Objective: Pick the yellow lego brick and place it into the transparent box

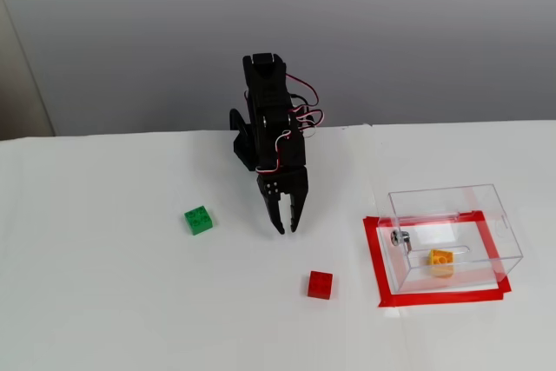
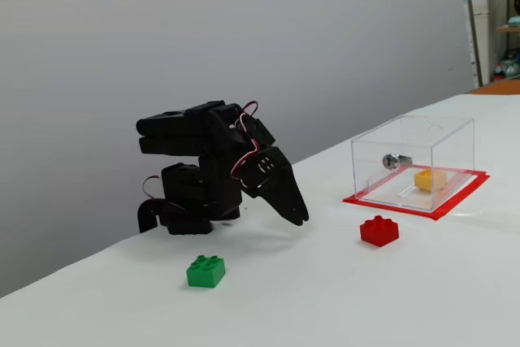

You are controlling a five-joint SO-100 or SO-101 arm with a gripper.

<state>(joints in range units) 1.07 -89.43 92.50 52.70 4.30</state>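
Note:
The yellow lego brick [image 1: 441,262] lies inside the transparent box [image 1: 497,219], on its floor near the metal knob [image 1: 400,237]. In a fixed view the brick [image 2: 430,180] shows through the clear walls of the box [image 2: 455,132]. My black gripper [image 1: 286,228] is folded back near the arm's base, its fingers together, pointing down at the table and holding nothing. It also shows in a fixed view [image 2: 301,219], well left of the box.
A green brick [image 1: 199,220] lies left of the gripper and a red brick [image 1: 320,284] lies in front of it, between gripper and box. The box stands inside a red tape frame [image 1: 375,258]. In a fixed view the green brick [image 2: 205,271] and red brick [image 2: 379,230] show too.

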